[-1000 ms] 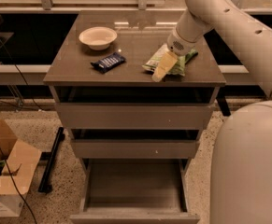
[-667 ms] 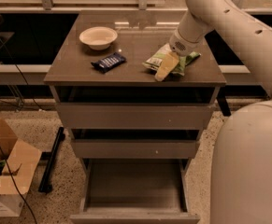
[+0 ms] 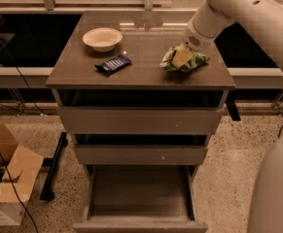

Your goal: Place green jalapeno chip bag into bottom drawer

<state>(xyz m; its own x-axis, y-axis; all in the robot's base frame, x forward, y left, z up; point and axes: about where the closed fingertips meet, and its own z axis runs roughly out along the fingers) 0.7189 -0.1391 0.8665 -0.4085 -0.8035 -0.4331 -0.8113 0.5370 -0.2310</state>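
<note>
The green jalapeno chip bag (image 3: 184,60), bright green with a pale panel, lies on the right part of the cabinet top (image 3: 141,74). My gripper (image 3: 185,52) comes down from the white arm at the upper right and sits right on top of the bag. The bottom drawer (image 3: 140,191) is pulled out at the foot of the cabinet, and its flat floor is bare.
A pale bowl (image 3: 102,38) and a dark blue snack bar (image 3: 113,64) sit on the left part of the top. The two upper drawers (image 3: 141,120) stand slightly ajar. A cardboard box (image 3: 5,178) and cables lie on the floor at the left. My white body (image 3: 274,193) fills the lower right.
My arm has shifted slightly right and back. The bag has shifted with it and now looks more bunched under the gripper.
</note>
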